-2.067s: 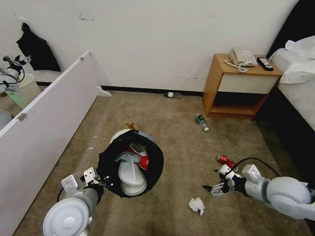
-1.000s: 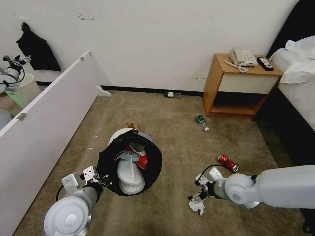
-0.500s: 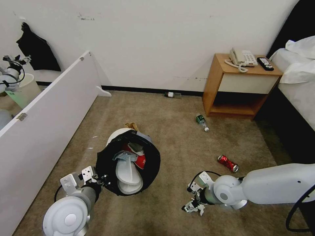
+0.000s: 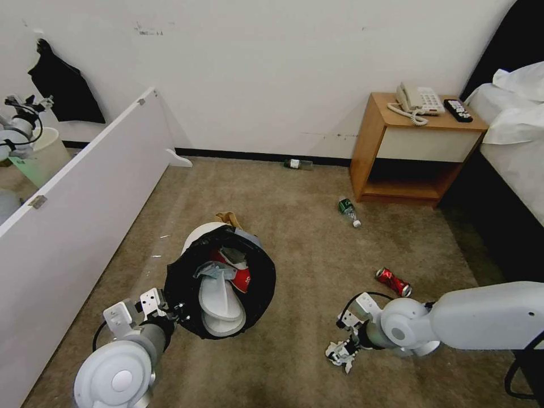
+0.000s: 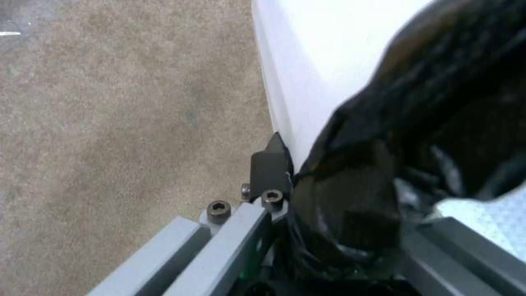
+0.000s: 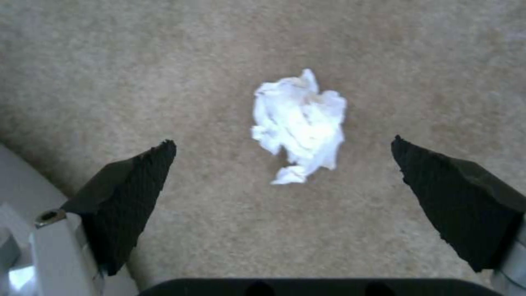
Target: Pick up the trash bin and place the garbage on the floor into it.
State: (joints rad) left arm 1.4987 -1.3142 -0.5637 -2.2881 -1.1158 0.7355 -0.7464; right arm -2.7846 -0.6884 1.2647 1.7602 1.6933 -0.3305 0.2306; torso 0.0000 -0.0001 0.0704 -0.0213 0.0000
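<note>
On the beige short-pile carpet (image 4: 294,226), a red crushed can (image 4: 393,281) lies near the right gripper (image 6: 282,154). Its jaws gape wide, empty, a crumpled white tissue (image 6: 300,124) between them. The left gripper (image 5: 285,172) clamps the black-lined white bin (image 4: 220,280).

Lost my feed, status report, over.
Left gripper shut on trash bin rim. Right gripper open above tissue on carpet. Nothing in the way.

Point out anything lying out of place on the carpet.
Litter lies loose on the floor: a crumpled tissue under the open right gripper, a red can, and two bottles.
</note>
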